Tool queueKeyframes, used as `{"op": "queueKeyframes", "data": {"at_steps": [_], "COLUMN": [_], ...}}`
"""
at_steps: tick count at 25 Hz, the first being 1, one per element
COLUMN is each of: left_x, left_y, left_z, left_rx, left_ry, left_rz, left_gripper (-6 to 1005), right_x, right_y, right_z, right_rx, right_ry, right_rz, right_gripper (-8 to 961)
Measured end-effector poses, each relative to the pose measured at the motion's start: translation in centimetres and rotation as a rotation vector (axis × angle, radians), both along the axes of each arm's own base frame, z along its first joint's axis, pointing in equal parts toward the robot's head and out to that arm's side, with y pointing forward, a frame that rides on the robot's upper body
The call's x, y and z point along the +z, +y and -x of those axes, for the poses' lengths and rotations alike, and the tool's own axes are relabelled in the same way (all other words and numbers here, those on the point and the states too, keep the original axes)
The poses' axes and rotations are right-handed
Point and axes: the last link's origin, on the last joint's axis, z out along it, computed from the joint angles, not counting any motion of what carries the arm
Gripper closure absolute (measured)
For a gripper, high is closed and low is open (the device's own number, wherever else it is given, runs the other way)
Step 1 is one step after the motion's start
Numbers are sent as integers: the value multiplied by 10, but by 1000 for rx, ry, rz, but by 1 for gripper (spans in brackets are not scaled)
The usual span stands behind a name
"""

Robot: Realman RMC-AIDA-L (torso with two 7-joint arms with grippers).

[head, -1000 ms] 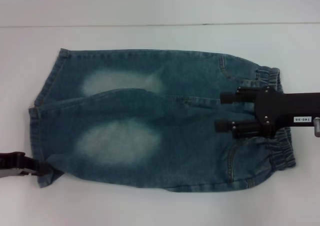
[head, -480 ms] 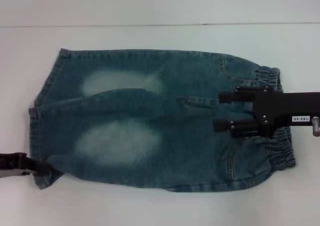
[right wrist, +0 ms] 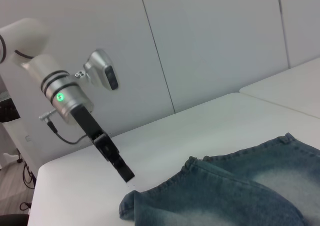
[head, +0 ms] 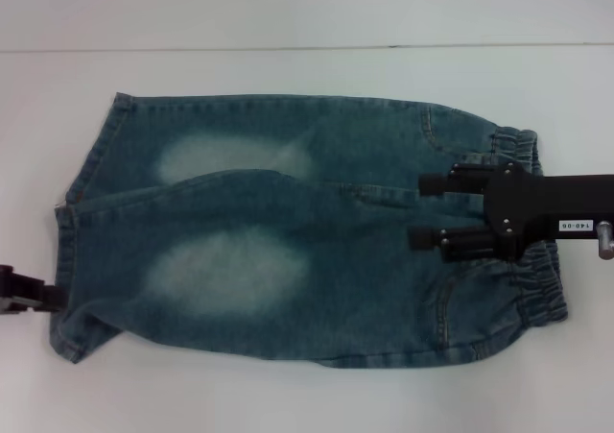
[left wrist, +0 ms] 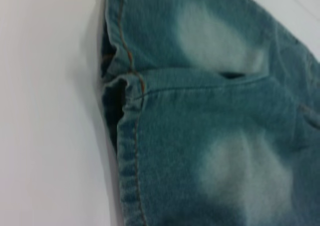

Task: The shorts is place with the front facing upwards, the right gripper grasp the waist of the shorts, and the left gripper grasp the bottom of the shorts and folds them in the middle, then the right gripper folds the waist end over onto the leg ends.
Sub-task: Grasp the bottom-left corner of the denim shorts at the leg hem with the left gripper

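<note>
Denim shorts [head: 307,227] spread flat across the middle of the white table [head: 288,395], front up and not yet folded, the two legs lying side by side; waist toward the right edge, leg hems toward the left edge. Right gripper [head: 427,210] poised over the waist end, its two black fingers [head: 436,237] parted and pointing toward the legs, nothing caught between them. Left gripper [head: 48,297] low at the left edge, its tip right at the near leg hem; nearly closed, impossible to tell whether any cloth is pinched. From the right wrist view, left gripper [right wrist: 122,172] slanting down just beside the curled hem corner. Table otherwise bare white around the denim. Pale wall [right wrist: 210,45] behind the table.
</note>
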Motion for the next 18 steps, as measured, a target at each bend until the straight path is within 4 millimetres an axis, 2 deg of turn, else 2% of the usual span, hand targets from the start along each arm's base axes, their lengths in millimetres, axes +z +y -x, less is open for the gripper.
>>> {"op": "queueKeyframes", "data": {"at_steps": [4, 9, 18], "left_x": [11, 14, 12], "left_y": [-5, -11, -25], "left_z": [0, -1, 8], "left_rx": [8, 25, 88], "left_ry": [-18, -44, -58], "left_rz": [-14, -11, 1], "left_gripper": [859, 752, 478], "right_x": [0, -2, -1], "right_y": [1, 1, 3], "right_z": [0, -1, 0], "right_rx": [1, -3, 3], "right_ry": [-3, -2, -6], "right_rz": [-7, -9, -14], "right_gripper": [88, 88, 88]}}
